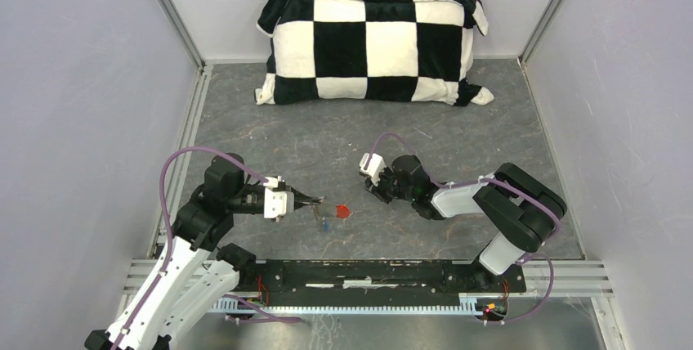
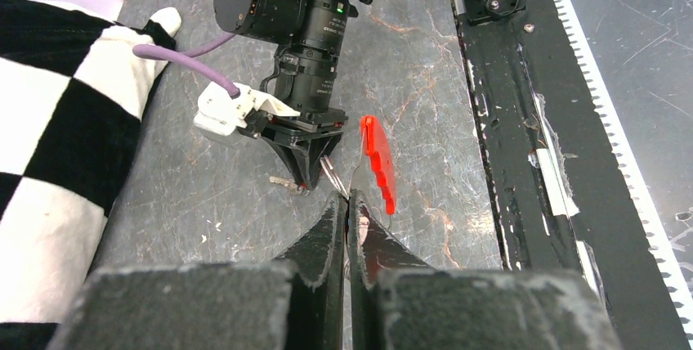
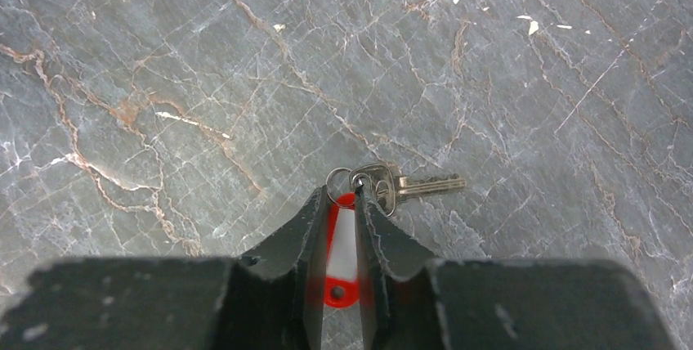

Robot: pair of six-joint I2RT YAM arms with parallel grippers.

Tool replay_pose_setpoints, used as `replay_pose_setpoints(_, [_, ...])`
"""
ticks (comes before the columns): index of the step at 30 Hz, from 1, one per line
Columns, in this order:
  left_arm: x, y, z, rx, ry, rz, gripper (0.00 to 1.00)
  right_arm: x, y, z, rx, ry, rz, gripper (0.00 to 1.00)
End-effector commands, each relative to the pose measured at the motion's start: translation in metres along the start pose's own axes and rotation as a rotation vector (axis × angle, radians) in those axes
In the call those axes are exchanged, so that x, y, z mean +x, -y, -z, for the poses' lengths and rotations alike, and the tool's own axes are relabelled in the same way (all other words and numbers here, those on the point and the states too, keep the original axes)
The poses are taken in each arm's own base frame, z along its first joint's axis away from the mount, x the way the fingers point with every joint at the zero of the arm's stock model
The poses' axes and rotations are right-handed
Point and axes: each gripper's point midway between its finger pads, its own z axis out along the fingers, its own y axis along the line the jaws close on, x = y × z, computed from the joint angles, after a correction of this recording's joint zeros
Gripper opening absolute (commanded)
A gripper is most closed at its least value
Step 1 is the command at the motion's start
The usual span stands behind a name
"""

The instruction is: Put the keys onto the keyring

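Over the grey surface (image 1: 490, 121) the left arm (image 1: 204, 211) reaches high to the right, and the left gripper (image 2: 347, 207) is closed tight. The right arm (image 1: 490, 203) bends to the left. The right gripper (image 3: 345, 196) points down with narrow jaws, and whether it grips anything I cannot tell. A red tag (image 2: 378, 162) stands near both. One key (image 3: 417, 184) and the keyring (image 3: 338, 177) are at the right gripper's tips.

Right gripper (image 3: 345, 192) over grey table (image 3: 163, 80), dark fingers (image 3: 301, 235) close together. Red-and-white tag (image 3: 343, 245) in the thin gap between. Small ring (image 3: 336, 177) at the tips. Silver key (image 3: 418, 185) flat, right beside.
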Motion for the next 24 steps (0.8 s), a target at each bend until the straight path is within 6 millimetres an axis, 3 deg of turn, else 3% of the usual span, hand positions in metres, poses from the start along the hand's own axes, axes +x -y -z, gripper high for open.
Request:
replay_pose_setpoints(1, [-0.021,-0.006,0.003,-0.016,0.046,-0.028,0.02,-0.009,0.006,-0.006,0.006,0.024,0.003,0.19])
replay_pose_setpoints(7, [-0.021,-0.006,0.003,-0.016,0.045,-0.024,0.02,-0.014,0.006,-0.007,-0.004,0.04,-0.003,0.01])
replay_pose_setpoints(24, [-0.017,-0.004,0.002,-0.016,0.042,-0.017,0.02,-0.045,0.0,0.018,-0.044,0.172,-0.027,0.0])
